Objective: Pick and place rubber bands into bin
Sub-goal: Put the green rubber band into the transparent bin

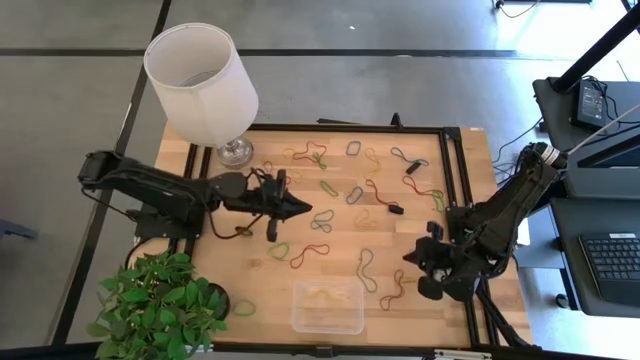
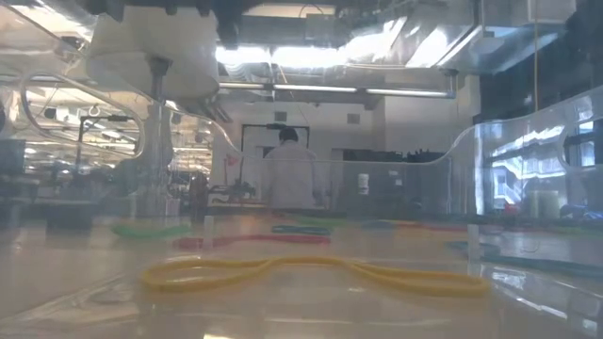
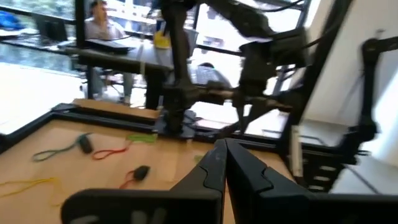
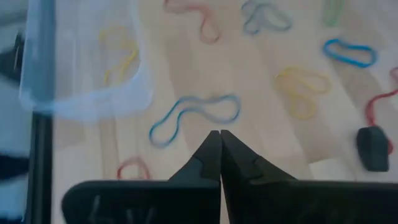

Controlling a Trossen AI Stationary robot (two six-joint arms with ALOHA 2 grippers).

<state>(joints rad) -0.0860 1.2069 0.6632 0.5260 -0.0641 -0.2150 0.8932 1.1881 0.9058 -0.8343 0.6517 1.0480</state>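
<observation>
Rubber bands in red, green, yellow, blue and grey lie scattered over the wooden table [image 1: 400,120], among them a blue one [image 1: 367,270] [image 4: 193,115] and a red one [image 1: 310,255]. The clear bin [image 1: 327,306] [image 4: 81,68] stands at the near edge with a yellow band [image 4: 121,53] [image 2: 311,273] on its floor. My left gripper [image 1: 308,208] [image 3: 224,149] hangs shut and level above the table's middle left, with nothing in it. My right gripper [image 1: 408,262] [image 4: 219,140] is shut and empty, slanting down just right of the blue band.
A white-shaded lamp [image 1: 205,80] stands at the far left corner and a potted plant [image 1: 160,305] at the near left. A black frame rail [image 1: 455,200] runs along the right side. Small black pieces [image 1: 395,210] lie among the bands. A person [image 2: 290,169] stands in the room behind.
</observation>
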